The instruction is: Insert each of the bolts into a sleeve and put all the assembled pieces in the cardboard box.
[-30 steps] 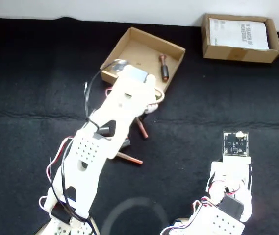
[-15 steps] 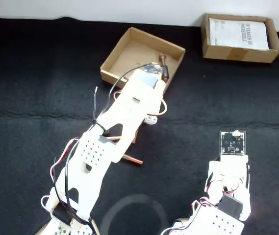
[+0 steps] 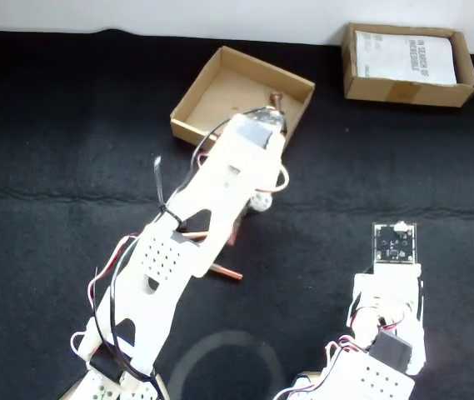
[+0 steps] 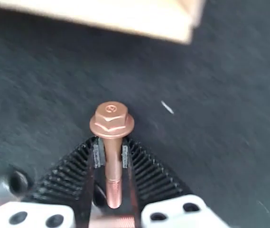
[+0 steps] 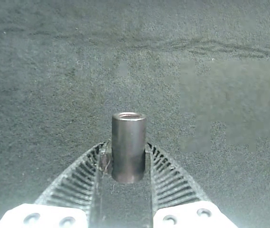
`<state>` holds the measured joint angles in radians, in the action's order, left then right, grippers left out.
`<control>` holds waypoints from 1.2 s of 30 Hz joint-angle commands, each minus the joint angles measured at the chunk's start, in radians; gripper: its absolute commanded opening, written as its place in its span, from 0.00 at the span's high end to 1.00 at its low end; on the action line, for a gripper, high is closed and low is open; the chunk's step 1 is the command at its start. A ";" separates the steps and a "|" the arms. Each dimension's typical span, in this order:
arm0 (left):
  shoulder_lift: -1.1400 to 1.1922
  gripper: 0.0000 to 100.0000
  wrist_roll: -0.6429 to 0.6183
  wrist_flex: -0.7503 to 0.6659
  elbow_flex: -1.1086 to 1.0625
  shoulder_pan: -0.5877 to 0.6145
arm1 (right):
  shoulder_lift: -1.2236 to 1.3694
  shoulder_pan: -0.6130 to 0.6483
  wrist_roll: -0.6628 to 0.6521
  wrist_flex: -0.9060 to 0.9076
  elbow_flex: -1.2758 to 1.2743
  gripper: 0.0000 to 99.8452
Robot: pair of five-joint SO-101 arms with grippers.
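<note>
**Bolt at the box edge**

Your left gripper (image 4: pixel 110 156) clamps a copper bolt (image 4: pixel 111 124) just short of the cardboard box (image 4: pixel 125 16) wall; one assembled piece (image 3: pixel 276 100) lies inside. Your right gripper (image 5: pixel 127 147) grips a sleeve (image 5: pixel 128 145) over open counter (image 5: pixel 220 71).

Black cloth (image 3: pixel 45 125) spreads below a white strip (image 3: pixel 178 15).

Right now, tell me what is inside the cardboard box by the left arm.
The cardboard box shows a bare floor and the copper head of one bolt. The left arm covers the rest of that bolt and the box's near corner.
</note>
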<state>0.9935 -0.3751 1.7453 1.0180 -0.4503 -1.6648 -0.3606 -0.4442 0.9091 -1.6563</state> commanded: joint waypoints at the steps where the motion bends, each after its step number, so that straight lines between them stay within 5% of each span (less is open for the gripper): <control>1: -0.065 0.99 -0.012 0.018 0.133 0.031 | -0.015 0.085 0.104 -0.015 -0.071 0.99; 9: -0.317 0.99 -0.009 0.020 0.056 0.059 | -0.015 0.369 0.351 -0.061 0.039 0.99; 14: -0.533 0.99 -0.005 0.020 -0.110 0.070 | -0.013 0.513 0.338 -0.134 0.033 0.99; 19: -0.782 0.99 0.068 0.018 -0.295 0.070 | -0.013 0.615 0.183 -0.150 0.036 0.99; 36: -1.402 0.99 0.066 -0.002 -0.917 0.070 | -0.015 0.865 0.216 -0.435 0.036 0.99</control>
<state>-0.3214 -0.3107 1.7668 0.1389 -0.3920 -1.6648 0.4664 -0.2539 0.4994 -1.6456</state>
